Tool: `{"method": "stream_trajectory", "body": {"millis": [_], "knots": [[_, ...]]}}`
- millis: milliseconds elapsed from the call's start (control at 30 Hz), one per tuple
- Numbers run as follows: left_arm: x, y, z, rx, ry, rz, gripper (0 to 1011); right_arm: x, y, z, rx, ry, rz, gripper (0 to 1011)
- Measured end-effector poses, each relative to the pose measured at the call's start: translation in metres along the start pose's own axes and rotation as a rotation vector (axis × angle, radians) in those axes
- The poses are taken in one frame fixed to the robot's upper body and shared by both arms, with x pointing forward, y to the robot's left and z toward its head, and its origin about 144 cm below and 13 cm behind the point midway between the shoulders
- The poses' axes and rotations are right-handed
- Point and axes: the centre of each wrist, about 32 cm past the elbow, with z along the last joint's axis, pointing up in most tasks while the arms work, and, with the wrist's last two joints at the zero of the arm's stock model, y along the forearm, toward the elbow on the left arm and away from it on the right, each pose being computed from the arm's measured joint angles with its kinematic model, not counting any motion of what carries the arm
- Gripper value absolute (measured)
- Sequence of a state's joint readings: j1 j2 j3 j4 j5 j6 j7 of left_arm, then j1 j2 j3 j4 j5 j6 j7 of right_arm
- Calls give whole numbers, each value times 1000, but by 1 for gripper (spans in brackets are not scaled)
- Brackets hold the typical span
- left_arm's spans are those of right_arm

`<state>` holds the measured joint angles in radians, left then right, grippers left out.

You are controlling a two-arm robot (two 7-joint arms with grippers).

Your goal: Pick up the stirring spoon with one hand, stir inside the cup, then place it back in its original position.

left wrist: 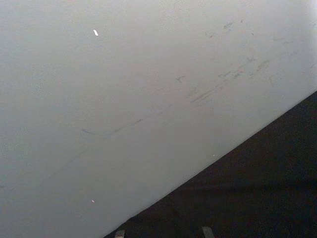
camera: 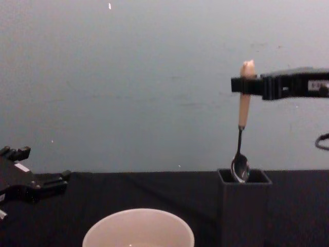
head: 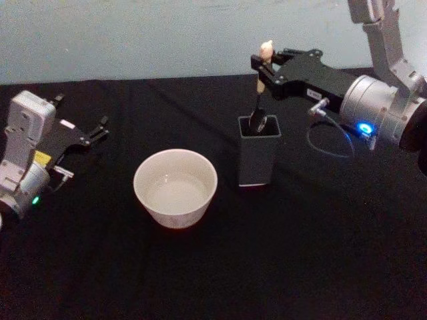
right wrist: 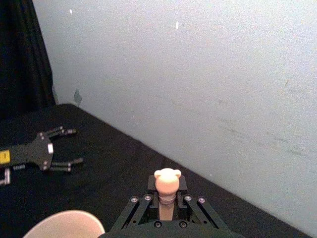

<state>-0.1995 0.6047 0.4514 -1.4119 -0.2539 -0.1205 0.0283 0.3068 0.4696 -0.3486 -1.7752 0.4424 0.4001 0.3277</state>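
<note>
Cup (head: 175, 188): round, cream-white, upright on the black table (head: 300, 267), closest to the robot's body. In the chest view its rim (camera: 138, 229) sits at the lower edge. I cannot tell whether it holds anything.

Holder (head: 259, 159): dark grey square box, upright, to the right of the cup and a little farther back. It stands near the cup but apart from it.

Spoon (head: 259, 85): hangs roughly upright over the holder. In the chest view the spoon's (camera: 243, 110) metal bowl sits at the holder's (camera: 244, 206) mouth, partly below the rim. The cream handle and its knobbly top are well above the box.

Right gripper (head: 261, 67): reaches in from the right on a silver wrist and is clamped on the upper handle just under the figure. The right wrist view shows the figure (right wrist: 167, 181) standing up between the closed fingers (right wrist: 184, 198).

Left gripper (head: 81, 117): lies low at the table's left side, well apart from the cup, with its fingers spread and nothing in them.
</note>
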Motion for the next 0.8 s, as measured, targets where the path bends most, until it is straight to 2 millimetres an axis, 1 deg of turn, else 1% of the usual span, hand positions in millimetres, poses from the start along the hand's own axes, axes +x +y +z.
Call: {"method": "stream_trajectory", "body": {"millis": [333,533,800], "knots": [[0,0,0,0,0,0,1001,-5,-2,11,70,12,0,199],[0,0,0,0,0,0,1001,-13,5,14,87,15,26,199],[0,0,0,0,0,0,1001,-30,18,9,103,26,89,199]]}}
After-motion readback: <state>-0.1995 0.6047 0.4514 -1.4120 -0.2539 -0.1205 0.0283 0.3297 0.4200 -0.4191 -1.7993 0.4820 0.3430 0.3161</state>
